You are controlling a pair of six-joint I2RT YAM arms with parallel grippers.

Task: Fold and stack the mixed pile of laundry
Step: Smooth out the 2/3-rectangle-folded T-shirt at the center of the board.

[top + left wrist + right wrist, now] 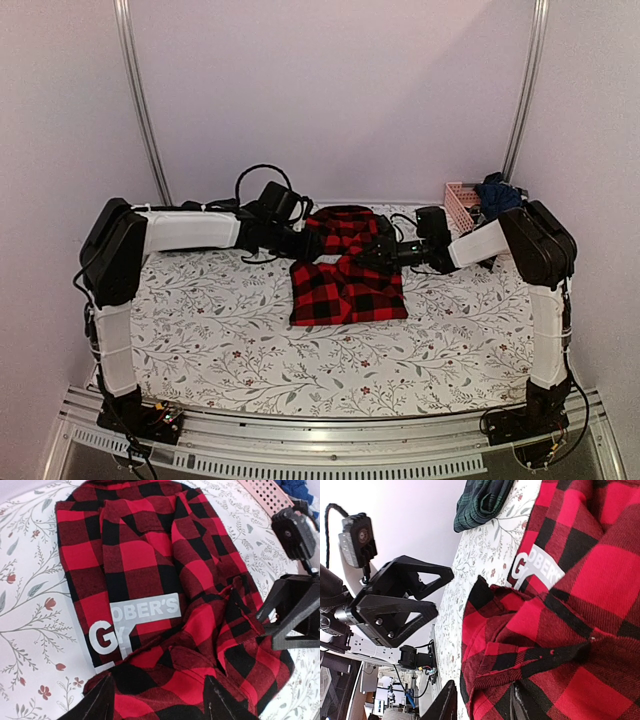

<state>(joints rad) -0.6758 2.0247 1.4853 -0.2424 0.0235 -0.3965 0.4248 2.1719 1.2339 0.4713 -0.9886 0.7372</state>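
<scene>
Top external, left to right. Left tool: jaws apart, at far-left edge of flannel shirt, nothing pinched. Shirt: middle of table, part-folded, far half rumpled. Right tool: jaws partly apart, flannel between, grip not determinable. Step, as judged: folding the shirt. Next move calls for clean regrip of rumpled far edge, drawn flat toward near hem.

Left arm and right arm reach inward, forearms nearly level, wrists facing each other. Left claw fingers stand well apart; right claw fingers are parted too, less widely.
</scene>
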